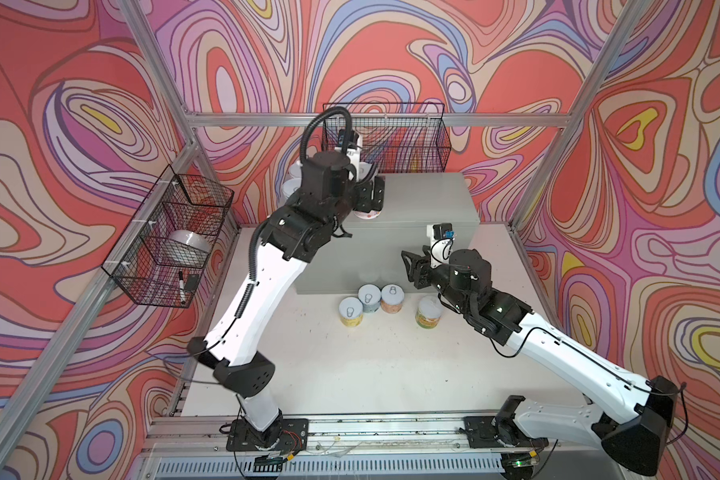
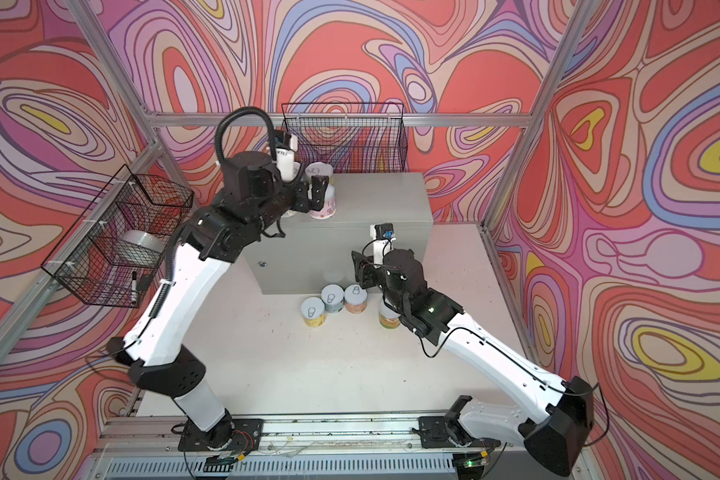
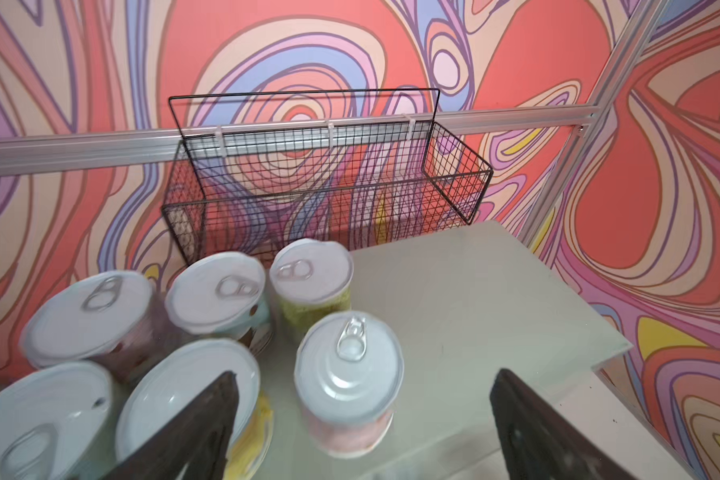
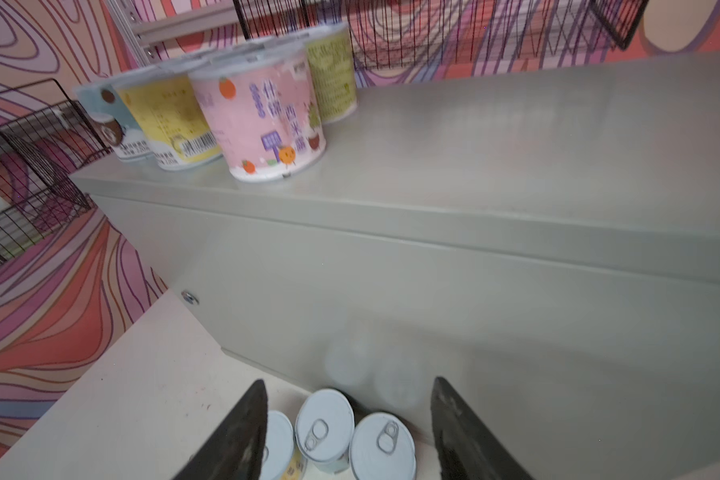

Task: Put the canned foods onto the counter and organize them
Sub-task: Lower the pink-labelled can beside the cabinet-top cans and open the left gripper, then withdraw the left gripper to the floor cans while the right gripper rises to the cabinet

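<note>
The counter [image 1: 429,199] is a light-grey metal box at the back of the white table. Several canned foods [image 3: 215,291] stand grouped on its left end. A pink can [image 3: 350,382] stands upright there between the fingers of my left gripper [image 3: 364,374], which is open and clear of the can on both sides. In both top views more cans stand on the table in front of the counter: a yellow one [image 1: 351,311], a blue-grey one [image 1: 369,298], an orange-pink one [image 1: 392,298] and a green-yellow one [image 1: 428,311]. My right gripper [image 4: 350,382] hovers open above them, holding nothing.
A black wire basket [image 1: 408,137] hangs on the back wall just above the counter. A second wire basket [image 1: 163,249] on the left wall holds a silver-white bowl and a marker [image 1: 181,286]. Aluminium frame posts border the table.
</note>
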Robot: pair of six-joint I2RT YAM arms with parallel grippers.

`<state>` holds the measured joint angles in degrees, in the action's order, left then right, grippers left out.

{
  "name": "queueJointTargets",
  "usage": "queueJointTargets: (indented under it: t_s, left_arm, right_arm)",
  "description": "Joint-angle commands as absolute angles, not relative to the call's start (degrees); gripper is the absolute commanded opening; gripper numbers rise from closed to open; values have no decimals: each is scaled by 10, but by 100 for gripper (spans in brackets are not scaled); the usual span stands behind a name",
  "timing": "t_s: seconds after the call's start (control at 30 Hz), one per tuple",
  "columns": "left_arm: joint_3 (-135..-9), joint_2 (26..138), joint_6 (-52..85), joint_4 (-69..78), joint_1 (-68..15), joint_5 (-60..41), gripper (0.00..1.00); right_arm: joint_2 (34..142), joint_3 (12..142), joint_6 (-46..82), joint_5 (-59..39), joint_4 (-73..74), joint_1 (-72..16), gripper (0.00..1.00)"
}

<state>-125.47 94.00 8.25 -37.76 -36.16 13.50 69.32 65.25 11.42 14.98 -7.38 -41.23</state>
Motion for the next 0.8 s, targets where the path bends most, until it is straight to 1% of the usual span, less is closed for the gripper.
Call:
queueJointTargets:
  t_s: [0.0, 0.03, 0.13, 0.23, 0.37, 0.53, 0.77]
  left_arm:
    - [-1113, 816, 97, -306, -363, 142, 96]
    - [-1062, 785, 100, -303, -364, 145, 97]
    - [-967, 721, 110, -317, -369, 159, 100]
    - [-904, 686, 118, -352, -384, 192, 100]
    - [-801, 642, 133, -352, -420, 214, 100]
    - [-699, 599, 174, -337, -425, 187, 100]
    - [-585, 544, 220, -303, -426, 154, 98]
  right_arm:
    - [723, 693, 66, 122, -36, -407, 63]
    - [736, 710, 60, 116, -36, -406, 63]
    - [764, 746, 43, 107, -31, -403, 62]
    - [789, 776, 29, 98, -22, -393, 60]
    - [820, 807, 26, 78, -10, -373, 56]
    - [860, 847, 25, 51, -6, -360, 52]
    - [907, 885, 37, 42, -3, -359, 52]
